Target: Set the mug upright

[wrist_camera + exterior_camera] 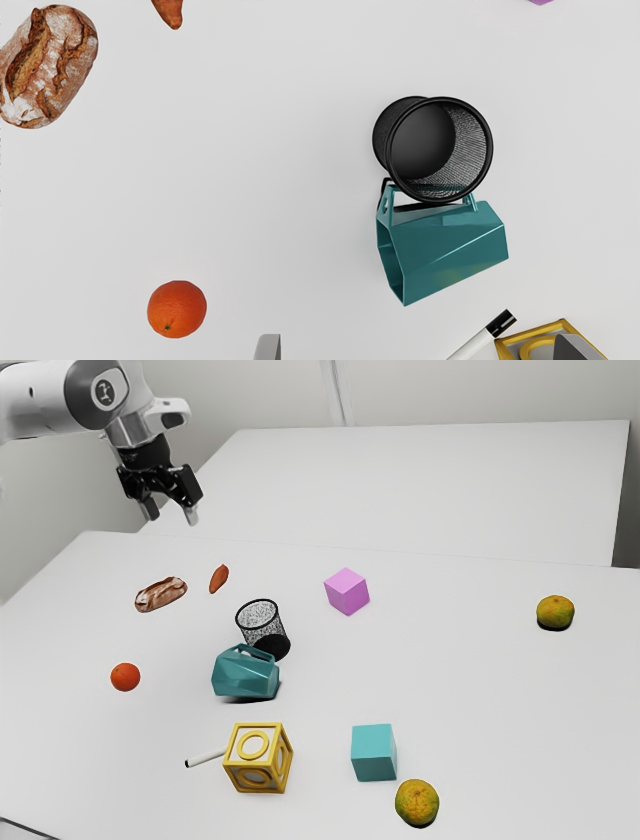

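The teal mug [246,674] lies on its side on the table in the exterior view, its handle next to the black mesh cup. In the wrist view the mug [445,250] has its open mouth facing the orange's side, and the handle is partly hidden under the mesh cup's rim. My gripper [170,515] hangs high above the table at the exterior view's upper left, well away from the mug. Seen from the hand, the gripper [417,347] has its two fingertips wide apart with nothing held between them.
A black mesh cup [262,628] stands close against the mug's handle side. Around them are an orange [125,677], bread [161,594], a sweet potato [219,579], a white marker [206,758], a yellow-framed block [258,758], a teal cube [374,752] and a pink cube [347,591].
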`<state>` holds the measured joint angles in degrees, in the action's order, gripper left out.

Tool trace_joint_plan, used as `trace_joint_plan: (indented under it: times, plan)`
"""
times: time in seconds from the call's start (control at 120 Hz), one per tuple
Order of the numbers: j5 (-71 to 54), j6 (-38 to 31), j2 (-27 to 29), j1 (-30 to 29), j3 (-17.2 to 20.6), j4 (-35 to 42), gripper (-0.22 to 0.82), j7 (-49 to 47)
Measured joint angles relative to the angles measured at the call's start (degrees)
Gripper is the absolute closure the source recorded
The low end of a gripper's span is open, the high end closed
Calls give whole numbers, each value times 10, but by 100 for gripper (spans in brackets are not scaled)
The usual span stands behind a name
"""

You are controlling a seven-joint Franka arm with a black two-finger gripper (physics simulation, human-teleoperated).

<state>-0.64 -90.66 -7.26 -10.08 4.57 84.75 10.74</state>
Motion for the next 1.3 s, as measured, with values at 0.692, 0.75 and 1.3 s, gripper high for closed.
trace_joint_plan:
  times: [0.692,0.75,1.3]
  plan:
    - [222,-76,108,-32,-33,277,0,30]
    - [237,-97,112,-35,-35,307,0,41]
    - [437,-208,35,-78,-55,407,0,224]
